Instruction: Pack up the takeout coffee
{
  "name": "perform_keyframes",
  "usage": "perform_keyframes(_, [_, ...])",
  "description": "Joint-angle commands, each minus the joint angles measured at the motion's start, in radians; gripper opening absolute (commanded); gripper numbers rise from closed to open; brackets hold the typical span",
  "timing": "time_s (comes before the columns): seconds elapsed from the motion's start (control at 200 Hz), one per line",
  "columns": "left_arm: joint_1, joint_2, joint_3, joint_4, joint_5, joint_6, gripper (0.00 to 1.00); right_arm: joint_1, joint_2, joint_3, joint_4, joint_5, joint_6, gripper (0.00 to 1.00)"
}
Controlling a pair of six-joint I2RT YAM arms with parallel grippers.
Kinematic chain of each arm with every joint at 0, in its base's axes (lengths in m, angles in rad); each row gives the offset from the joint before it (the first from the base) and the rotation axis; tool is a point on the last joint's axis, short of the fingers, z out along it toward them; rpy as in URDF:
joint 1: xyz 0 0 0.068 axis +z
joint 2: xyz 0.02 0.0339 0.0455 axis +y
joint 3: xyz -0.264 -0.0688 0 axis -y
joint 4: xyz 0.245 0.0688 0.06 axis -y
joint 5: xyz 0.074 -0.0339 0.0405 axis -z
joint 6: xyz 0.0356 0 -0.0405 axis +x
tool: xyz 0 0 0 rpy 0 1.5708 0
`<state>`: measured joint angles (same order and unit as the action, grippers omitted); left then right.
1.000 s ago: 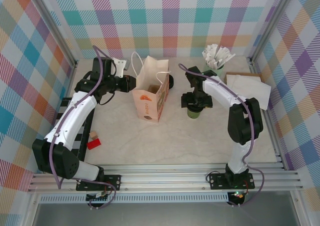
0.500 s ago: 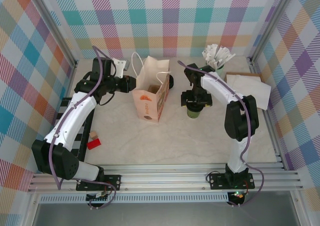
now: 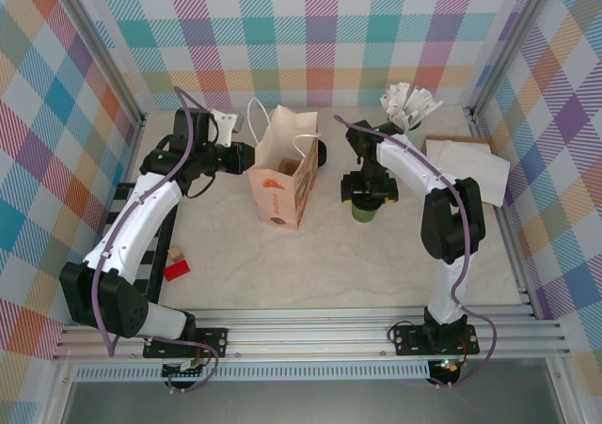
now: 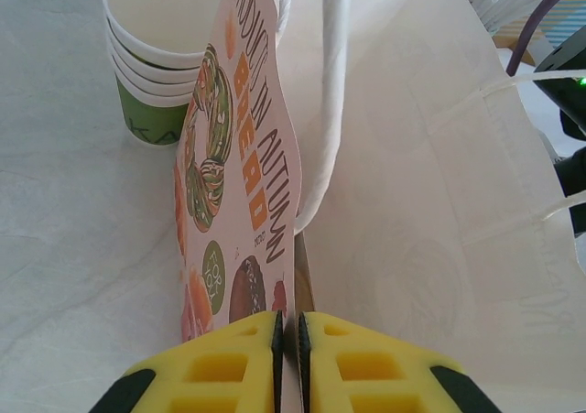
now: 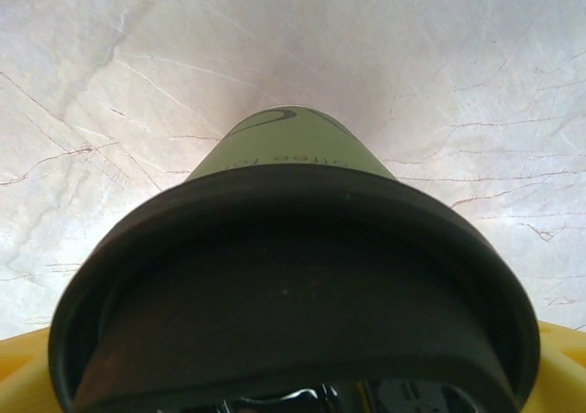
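The takeout coffee [image 3: 365,210], an olive-green cup with a black lid [image 5: 293,312], stands on the table right of the paper bag [image 3: 282,175]. My right gripper [image 3: 367,191] hangs over it, open. Its yellow fingers [image 5: 18,381] stand wide on either side of the lid, and contact cannot be made out. My left gripper [image 4: 287,340] is shut on the top edge of the printed paper bag [image 4: 412,202], at the bag's left side [image 3: 246,153]. The bag stands upright with its mouth open.
A stack of lidless cups [image 4: 160,74] stands behind the bag. A mug of white sachets [image 3: 406,114] and a white paper stack [image 3: 467,165] are at the back right. A red block [image 3: 176,270] and a wooden block [image 3: 175,253] lie near left.
The right elbow has shifted slightly left but the gripper has stayed in place over the cup, its jaws narrowing a little. The left gripper and bag have not moved.
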<state>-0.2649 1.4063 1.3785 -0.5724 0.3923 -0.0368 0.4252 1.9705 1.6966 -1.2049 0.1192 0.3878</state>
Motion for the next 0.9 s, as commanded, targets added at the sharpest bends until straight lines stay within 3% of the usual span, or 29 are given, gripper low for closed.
perform_keyframes(0.0, [0.006, -0.022, -0.003, -0.01, 0.006, 0.006, 0.13, -0.008, 0.013, 0.02, -0.011, 0.0, 0.008, 0.92])
perform_keyframes(0.15, [0.007, -0.02, 0.013, -0.011, 0.03, -0.045, 0.1, -0.007, 0.0, -0.002, 0.001, 0.022, -0.004, 0.8])
perform_keyframes(0.225, [0.003, -0.021, 0.022, -0.001, 0.035, -0.122, 0.03, -0.009, -0.008, 0.004, -0.007, 0.032, -0.021, 0.74])
perform_keyframes(0.515, [-0.072, -0.006, -0.006, 0.055, -0.012, -0.692, 0.0, -0.01, -0.051, 0.11, -0.102, 0.068, -0.062, 0.7])
perform_keyframes(0.75, [-0.172, 0.011, 0.012, 0.119, -0.012, -0.847, 0.0, -0.011, -0.067, 0.255, -0.195, 0.094, -0.089, 0.7])
perform_keyframes(0.845, [-0.244, 0.019, 0.041, 0.065, -0.053, -0.828, 0.0, -0.017, -0.069, 0.328, -0.249, 0.101, -0.106, 0.71])
perform_keyframes(0.895, [-0.265, 0.013, 0.05, 0.009, -0.092, -0.813, 0.12, -0.019, -0.074, 0.357, -0.272, 0.1, -0.114, 0.71])
